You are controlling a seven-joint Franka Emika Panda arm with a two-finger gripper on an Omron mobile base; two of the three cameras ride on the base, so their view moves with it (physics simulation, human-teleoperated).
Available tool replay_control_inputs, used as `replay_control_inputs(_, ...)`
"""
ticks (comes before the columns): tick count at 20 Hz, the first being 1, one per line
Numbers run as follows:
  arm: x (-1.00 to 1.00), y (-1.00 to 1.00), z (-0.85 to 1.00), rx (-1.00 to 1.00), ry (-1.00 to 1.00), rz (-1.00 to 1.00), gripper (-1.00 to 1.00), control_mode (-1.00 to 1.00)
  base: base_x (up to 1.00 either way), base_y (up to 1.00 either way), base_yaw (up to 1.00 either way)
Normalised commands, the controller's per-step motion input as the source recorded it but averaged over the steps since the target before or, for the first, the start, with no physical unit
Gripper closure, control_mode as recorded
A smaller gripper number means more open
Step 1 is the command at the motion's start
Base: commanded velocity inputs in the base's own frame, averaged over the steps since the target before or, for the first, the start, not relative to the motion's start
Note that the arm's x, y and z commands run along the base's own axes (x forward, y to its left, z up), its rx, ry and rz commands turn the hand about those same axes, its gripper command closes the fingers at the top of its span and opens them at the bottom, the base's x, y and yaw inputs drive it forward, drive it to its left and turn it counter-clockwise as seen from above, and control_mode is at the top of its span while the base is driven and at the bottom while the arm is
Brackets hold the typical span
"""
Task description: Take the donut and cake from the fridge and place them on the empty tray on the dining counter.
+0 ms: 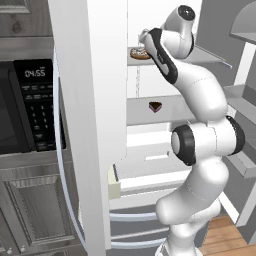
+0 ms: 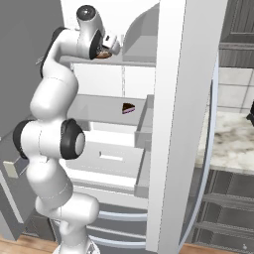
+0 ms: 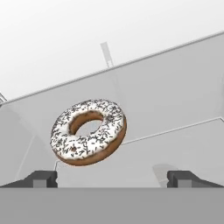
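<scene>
Setting: you're parked right at the fridge (image 1: 90,125) with its doors swung open, white inside, and grey shelves stacked one over another.

Left side: you've got a black microwave (image 1: 25,107) built into the wall, clock lit up, with a grey panelled cabinet door (image 1: 37,210) below it.

Right side: past the open door you can see a bit of veined marble counter (image 2: 228,139) over dark cabinets.

Arm: it rises from the base, bends at the dark elbow joint and reaches up into the top of the fridge.

Gripper (image 3: 112,178): fingers spread wide apart, nothing between them. In the hand view the two dark tips sit far out on either side at the bottom, and the donut sits above the gap, a little toward the left tip.

Donut (image 3: 89,131): white glaze with dark sprinkles and a brown underside, lying on the upper shelf (image 1: 210,56). You can see it just beside the hand in both base views (image 1: 140,53), not touching the fingers as far as I can tell.

Cake (image 1: 155,106): small dark wedge on the next shelf down, well below the hand and off on its own. It shows from the other side too (image 2: 128,108).

Lower fridge: white drawers (image 2: 106,158) under the cake's shelf, with nothing on top of them that I can make out.
</scene>
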Motion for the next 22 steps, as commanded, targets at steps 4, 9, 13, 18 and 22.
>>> replay_control_inputs(4, 0.29, 0.00, -0.03, 0.00, 0.03, 0.00, -1.00, -1.00, 0.00, 0.00, 0.00)
replay_control_inputs(9, 0.22, 0.00, -0.10, 0.00, 0.03, 0.00, -1.00, -1.00, 0.00, 0.00, 0.00)
replay_control_inputs(13, 0.13, 0.00, -0.15, 0.00, 0.02, 0.01, -1.00, -1.00, 0.00, 0.00, 0.00)
replay_control_inputs(18, 0.09, 0.00, -0.14, 0.00, 0.00, 0.02, -1.00, -1.00, 0.00, 0.00, 0.00)
replay_control_inputs(22, 0.13, 0.00, -0.09, 0.00, 0.00, 0.02, -1.00, -1.00, 0.00, 0.00, 0.00)
